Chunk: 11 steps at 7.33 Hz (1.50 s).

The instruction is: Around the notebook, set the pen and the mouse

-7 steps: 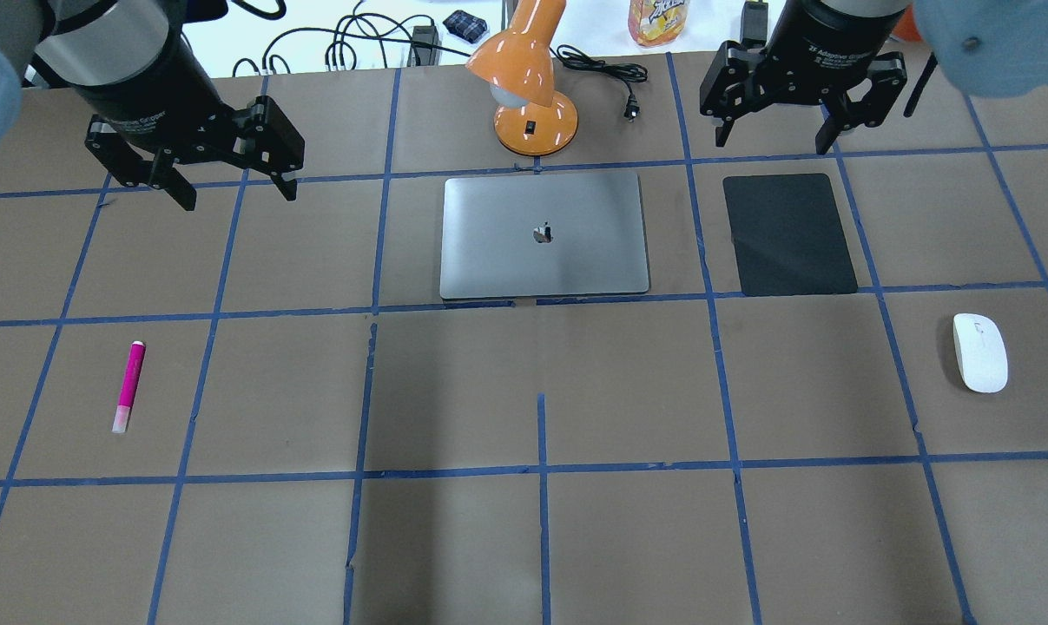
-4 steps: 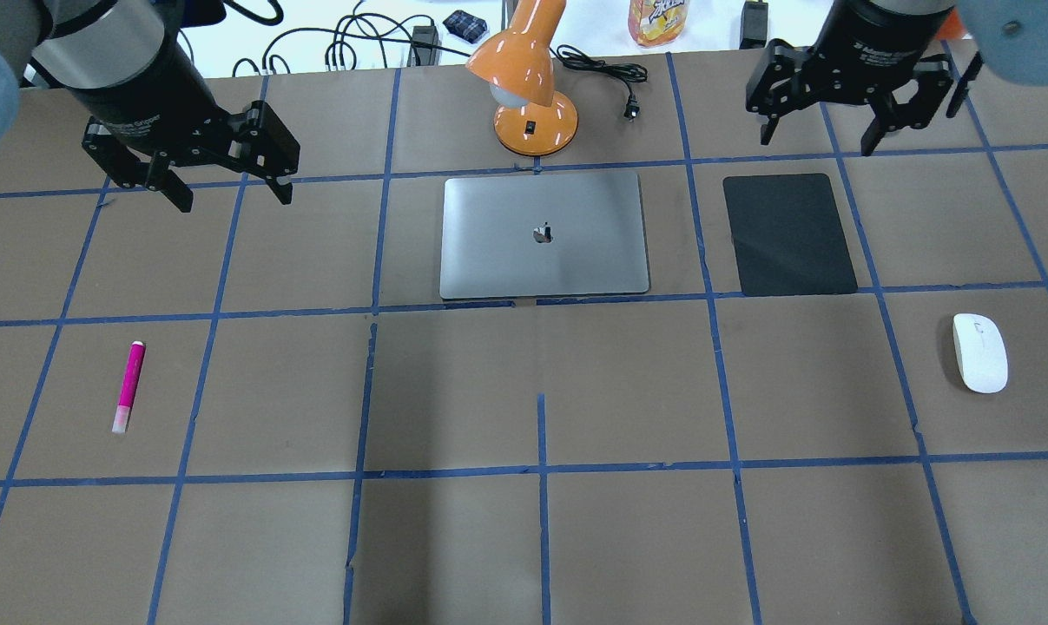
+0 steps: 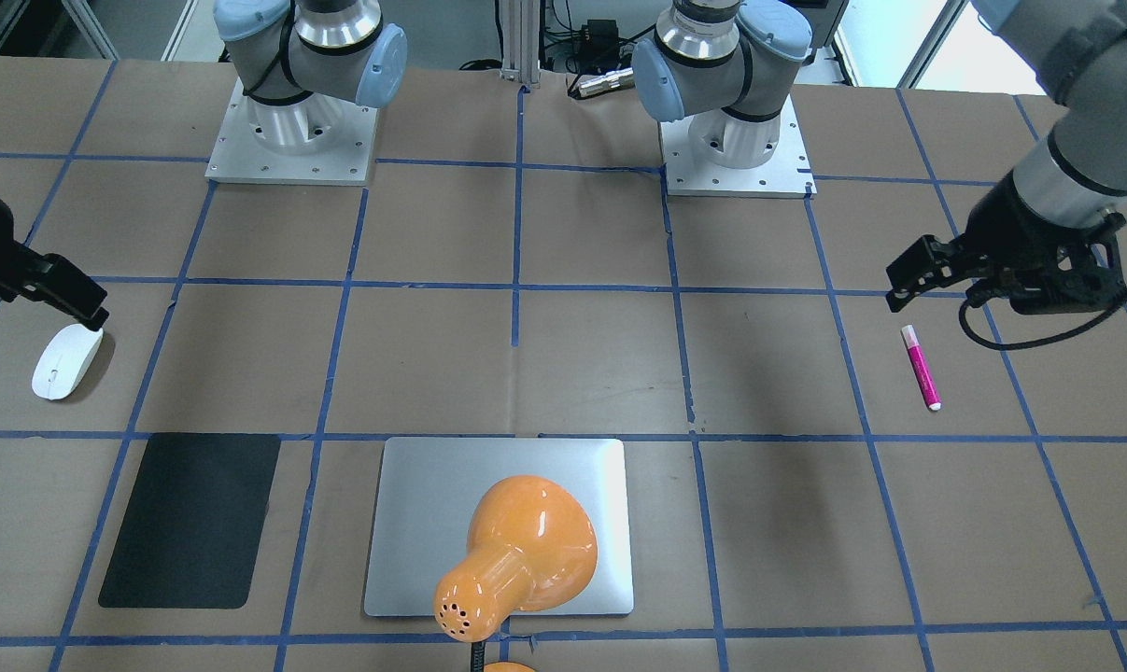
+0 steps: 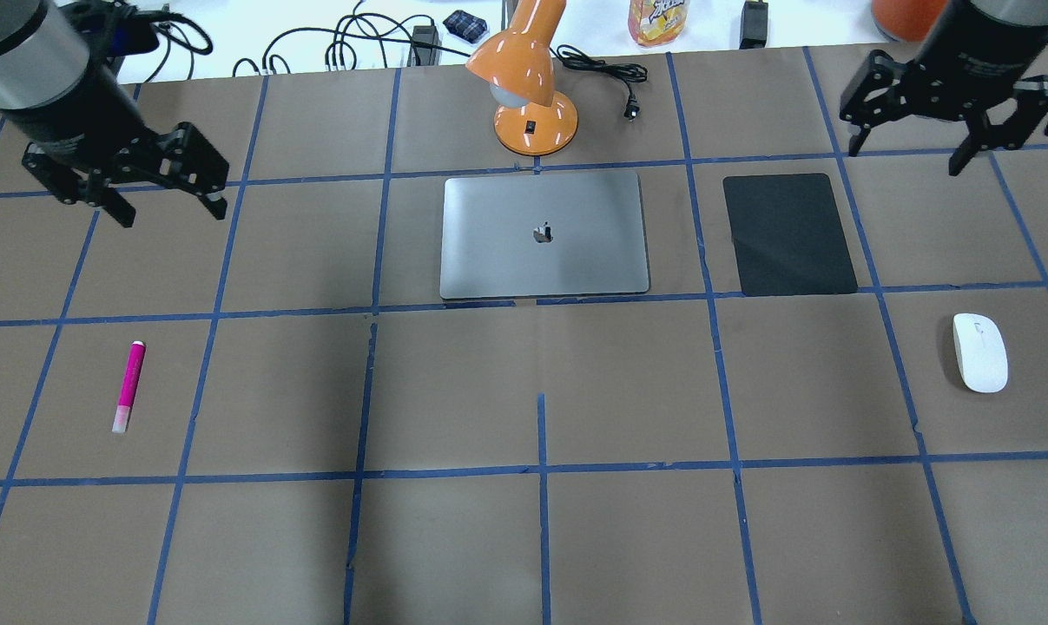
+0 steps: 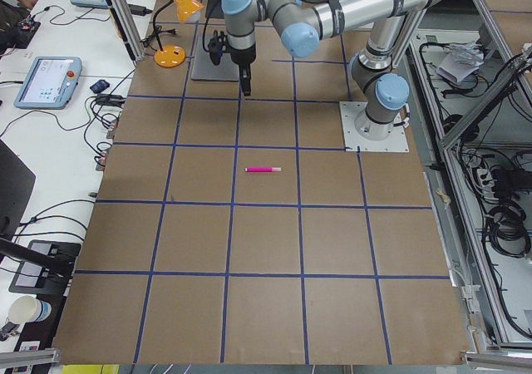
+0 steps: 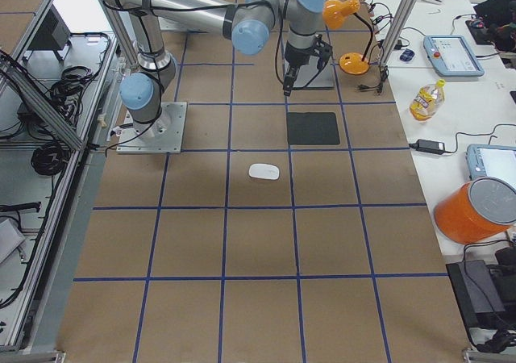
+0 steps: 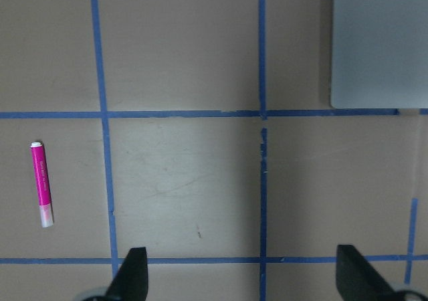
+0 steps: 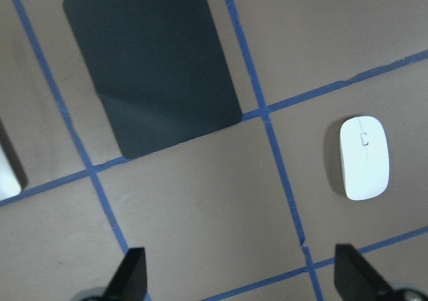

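Overhead — left gripper [image 4: 173, 211] and right gripper [image 4: 906, 156] hang spread, empty; pen [image 4: 129, 386] at 8 o'clock of notebook [image 4: 543, 234], mouse [image 4: 979, 352] at 4 o'clock, both well apart. Risk — pen could roll from an off-centre pinch; smooth mouse could slip.

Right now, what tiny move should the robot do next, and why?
Probably slide the left gripper over the pen and lower it. The gripper is open and empty, hanging in the air beyond the pen, and the pen lies alone on the table, far from the notebook.
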Each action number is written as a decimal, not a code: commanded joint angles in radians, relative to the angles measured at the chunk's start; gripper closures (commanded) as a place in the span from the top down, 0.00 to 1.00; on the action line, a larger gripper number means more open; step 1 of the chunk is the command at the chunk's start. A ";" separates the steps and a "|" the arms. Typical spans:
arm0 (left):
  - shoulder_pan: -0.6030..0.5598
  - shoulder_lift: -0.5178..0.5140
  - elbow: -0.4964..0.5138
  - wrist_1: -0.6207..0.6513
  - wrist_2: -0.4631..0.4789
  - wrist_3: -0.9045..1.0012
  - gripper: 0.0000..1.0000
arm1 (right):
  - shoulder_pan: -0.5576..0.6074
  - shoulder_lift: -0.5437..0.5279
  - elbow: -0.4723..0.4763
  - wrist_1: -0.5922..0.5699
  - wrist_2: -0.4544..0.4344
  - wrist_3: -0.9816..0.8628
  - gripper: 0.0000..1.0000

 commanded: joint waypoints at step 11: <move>0.234 -0.243 -0.377 0.649 0.080 0.168 0.68 | -0.331 0.193 0.429 -0.706 0.056 -0.531 0.95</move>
